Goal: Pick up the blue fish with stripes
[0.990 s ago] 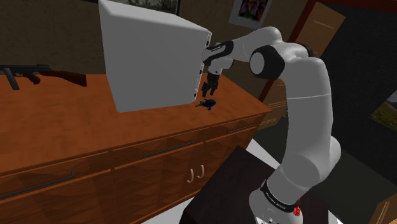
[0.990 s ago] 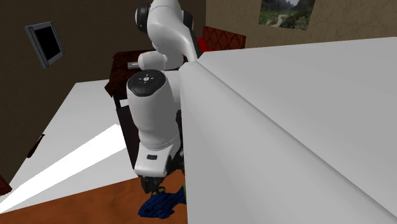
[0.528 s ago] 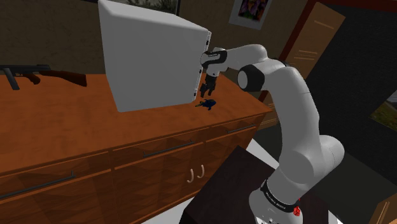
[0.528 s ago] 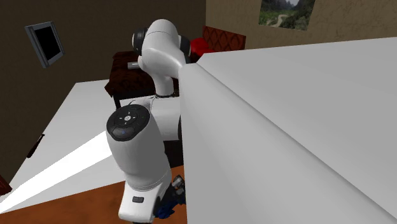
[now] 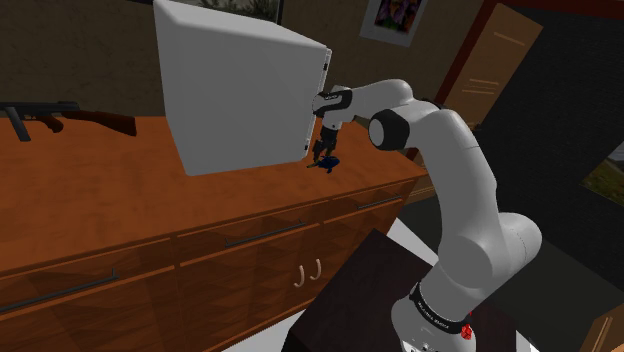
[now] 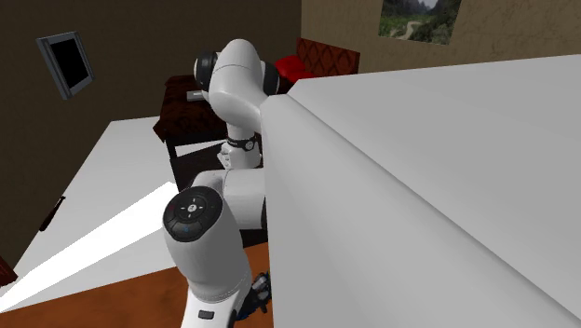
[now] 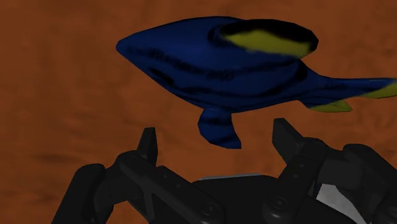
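Note:
A dark blue fish (image 7: 222, 63) with black stripes and yellow patches lies flat on the orange-brown wooden top. In the wrist view my gripper (image 7: 216, 141) hangs just over it, open, and the fingertips (image 7: 147, 143) stand apart on either side of the fish's lower fin without touching it. In the shoulder view the fish (image 5: 328, 164) lies near the dresser's right end, beside the big white box. The black gripper (image 5: 325, 152) points down directly above the fish.
A large white box (image 5: 240, 90) stands on the wooden dresser (image 5: 120, 210), close beside the gripper. A long gun (image 5: 60, 115) lies at the dresser's far left. The dresser's edge runs just to the right of the fish. The dark stand (image 5: 370, 300) sits below.
The gripper has come down toward the fish, and the arm's elbow has dropped lower. The fish has not moved.

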